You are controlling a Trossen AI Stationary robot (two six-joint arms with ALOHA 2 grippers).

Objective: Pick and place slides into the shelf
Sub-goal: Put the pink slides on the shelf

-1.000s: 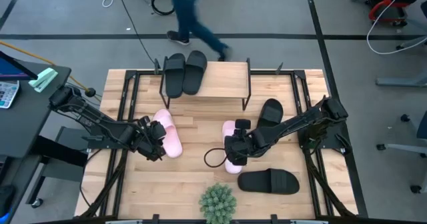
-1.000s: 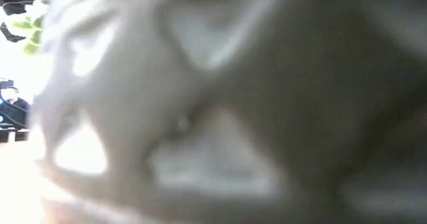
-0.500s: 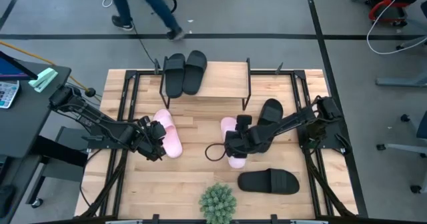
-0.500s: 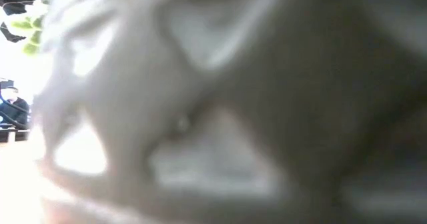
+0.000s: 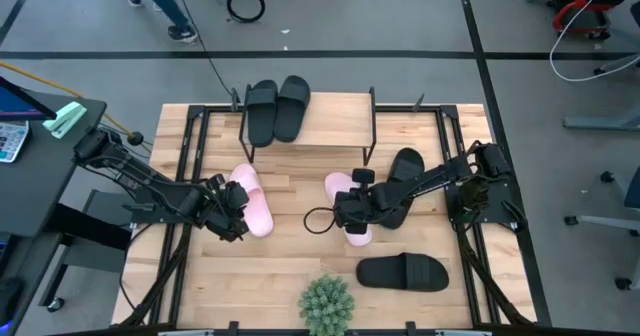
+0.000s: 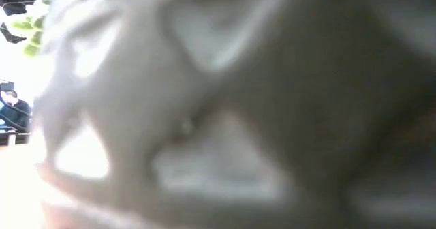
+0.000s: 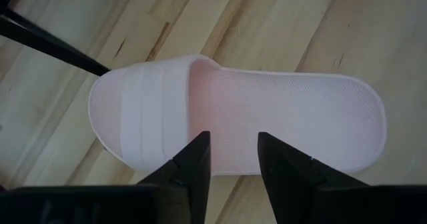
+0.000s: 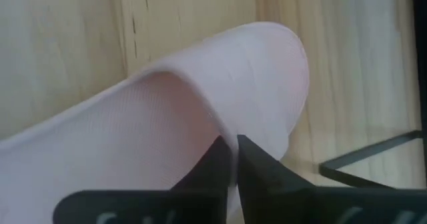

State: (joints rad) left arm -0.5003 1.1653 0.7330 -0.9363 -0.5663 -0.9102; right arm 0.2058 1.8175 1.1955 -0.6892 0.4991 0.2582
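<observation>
- Near the table's middle, the right gripper has its two dark fingers pinched nearly together on the wide strap edge of a pink-to-white slip-on slide, which lies just in front of the shelf's right wire leg.
- Over at the left, the left gripper hangs above the second pink-and-white slide; its fingers stand apart with a clear gap, framing the footbed beside the strap, and whether they touch it cannot be told.
- The high view alone shows the low shelf with light wooden plank top and thin black wire legs at the far side of the slatted wooden table, with two matte black slides on its left end.
- That view also shows one black slide by the right arm, partly hidden, another black slide lying flat near the front edge, and a small green spiky plant.
- The low view is blocked by a blurred pale surface.
- Both arms reach inward from the table's sides, stretched low over the boards.
</observation>
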